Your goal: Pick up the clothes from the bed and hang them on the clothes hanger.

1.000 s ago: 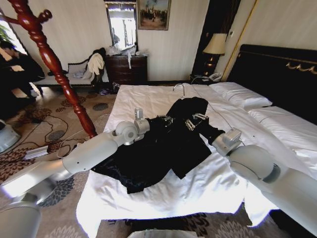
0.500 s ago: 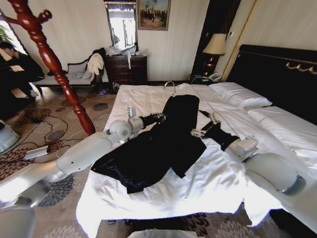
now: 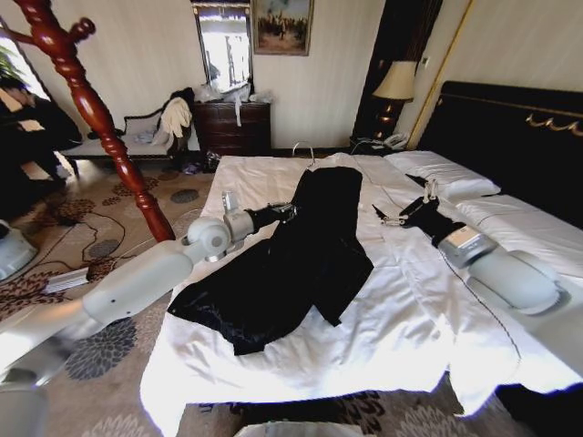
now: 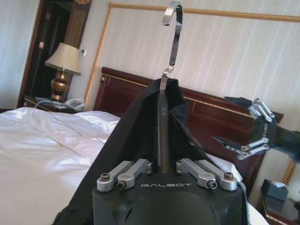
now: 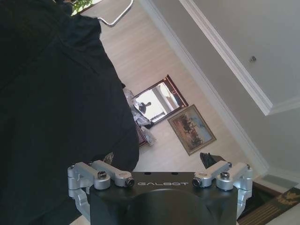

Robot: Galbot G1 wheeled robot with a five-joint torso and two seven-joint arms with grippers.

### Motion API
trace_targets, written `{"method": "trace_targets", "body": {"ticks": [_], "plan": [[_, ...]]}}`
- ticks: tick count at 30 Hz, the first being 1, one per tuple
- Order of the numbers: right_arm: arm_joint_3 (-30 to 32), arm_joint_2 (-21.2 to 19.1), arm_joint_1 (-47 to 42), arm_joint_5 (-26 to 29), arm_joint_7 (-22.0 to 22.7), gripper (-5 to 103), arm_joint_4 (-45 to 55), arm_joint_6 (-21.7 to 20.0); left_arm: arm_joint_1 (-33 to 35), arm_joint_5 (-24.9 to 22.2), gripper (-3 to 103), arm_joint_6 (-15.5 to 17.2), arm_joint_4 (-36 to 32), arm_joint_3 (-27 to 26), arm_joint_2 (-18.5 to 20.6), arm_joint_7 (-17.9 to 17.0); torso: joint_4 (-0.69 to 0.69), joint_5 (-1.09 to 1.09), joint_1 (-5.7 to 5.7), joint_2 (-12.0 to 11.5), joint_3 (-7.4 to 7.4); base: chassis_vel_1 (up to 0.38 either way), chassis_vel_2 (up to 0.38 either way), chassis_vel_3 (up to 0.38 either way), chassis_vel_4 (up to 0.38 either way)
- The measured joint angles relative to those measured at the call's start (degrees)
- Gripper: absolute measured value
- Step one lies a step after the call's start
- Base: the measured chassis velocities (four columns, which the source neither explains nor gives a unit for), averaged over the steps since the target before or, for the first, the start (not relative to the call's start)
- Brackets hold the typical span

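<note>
The bed is spread wide under white sheets, and the clothes are draped across it as one long black shape. The upper end is raised toward the headboard side and the hem lies flat near the foot, so the long axis runs away from the robot. The clothes hanger is seen inside the collar, hook uppermost. It is clamped well below its neck by the left gripper, the nearer one. The right gripper is held with fingers spread, empty, well apart beside the pillows.
</note>
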Motion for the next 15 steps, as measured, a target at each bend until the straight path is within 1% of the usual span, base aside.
{"method": "trace_targets", "body": {"ticks": [4, 5, 8, 10, 13, 15], "plan": [[-0.5, -0.1, 0.4, -1.6, -0.3, 100, 0.3, 0.1, -0.2, 0.2, 15, 0.1, -1.0, 0.8, -0.3, 0.1, 0.01, 0.00, 0.00, 0.0, 0.00, 0.000, 0.000, 0.000, 0.000], [-0.7, -0.3, 0.6, -2.2, -0.4, 100, 0.4, 0.1, -0.8, 0.2, 15, 0.2, -1.3, 1.4, -1.2, 0.0, 0.01, 0.00, 0.00, 0.0, 0.00, 0.000, 0.000, 0.000, 0.000], [-0.9, -0.8, 0.8, -3.6, -0.8, 100, 0.2, 0.1, -2.1, 0.5, 15, 0.2, -1.6, 2.8, -2.4, 0.1, -0.04, 0.01, 0.00, 0.0, 0.00, 0.000, 0.000, 0.000, 0.000], [-1.1, -1.1, 0.8, -4.1, -1.0, 100, 0.0, 0.2, -2.4, 0.9, 15, 0.2, -1.8, 3.3, -2.6, 0.3, -0.03, 0.02, 0.00, 0.0, 0.00, 0.000, 0.000, 0.000, 0.000], [-1.5, -1.2, 0.6, -4.8, -1.2, 100, -0.2, 0.3, -2.5, 1.2, 15, 0.2, -2.3, 3.9, -2.9, 0.5, 0.02, 0.01, 0.01, 0.0, 0.00, 0.000, 0.000, 0.000, 0.000], [-1.6, -1.1, 0.6, -5.4, -1.2, 100, -0.4, 0.3, -2.9, 1.3, 15, 0.2, -2.7, 4.5, -3.3, 0.5, 0.04, 0.00, 0.00, 0.0, 0.00, 0.000, 0.000, 0.000, 0.000]]}}
